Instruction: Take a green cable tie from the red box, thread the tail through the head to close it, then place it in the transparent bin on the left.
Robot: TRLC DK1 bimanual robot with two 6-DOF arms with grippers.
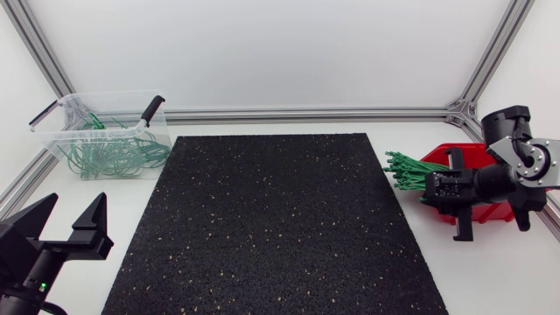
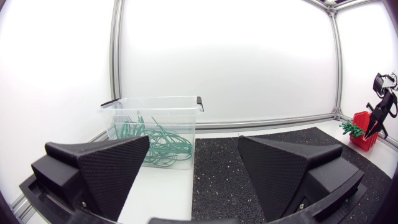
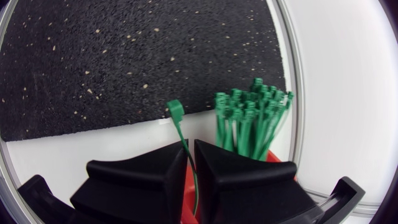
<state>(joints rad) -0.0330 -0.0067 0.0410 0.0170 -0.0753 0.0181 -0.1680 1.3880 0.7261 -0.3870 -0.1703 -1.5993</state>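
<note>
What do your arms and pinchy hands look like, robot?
My left gripper and right gripper are matte black, each with two broad wedge-shaped fingers with bumpy textured faces. My right arm is black with a round silver-grey disc. A tiny green light glows on my left arm.

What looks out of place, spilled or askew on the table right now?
Nothing looks spilled or damaged. The bundle of green plastic cable ties overhangs the rim of the red plastic box towards the black speckled mat. One single green cable tie stands apart from the bundle only because the right tool pinches it.
</note>
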